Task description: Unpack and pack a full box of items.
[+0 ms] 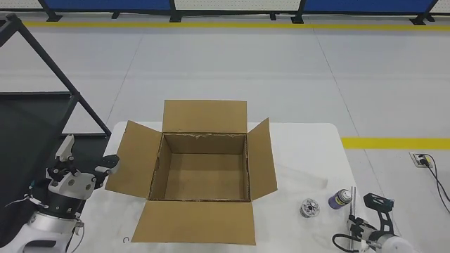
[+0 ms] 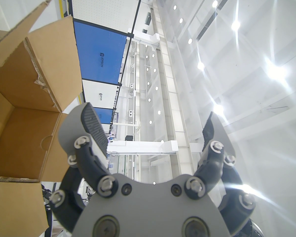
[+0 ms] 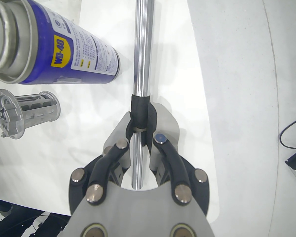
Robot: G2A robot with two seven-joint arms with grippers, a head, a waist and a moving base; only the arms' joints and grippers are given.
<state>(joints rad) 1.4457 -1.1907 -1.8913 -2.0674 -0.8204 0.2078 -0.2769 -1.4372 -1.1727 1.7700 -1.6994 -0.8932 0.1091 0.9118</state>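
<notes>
Now — the box (image 1: 204, 176) sits open at the centre of the table (image 1: 302, 147), all four flaps out, nothing visible inside. At 4 o'clock from it the right hand (image 3: 139, 124) is clamped on a chrome rod (image 3: 143, 38), which runs lengthwise between the fingers and points out across the table. A spray can (image 3: 64, 50) stands just beside the rod, with a small ribbed metal part (image 3: 24, 114) near it on the box side. At 9 o'clock, beside the box's flap, the left hand (image 2: 153, 127) is spread wide and holds nothing.

Judgement: the rod is the item in hand, bound for either the table or the box — cannot tell which. The rod reaches out on both sides of the grip, so both free ends will swing. Go slowly and keep it off the can, which looks easy to tip. If packing, lower the rod flat along a box wall, not end-first.
</notes>
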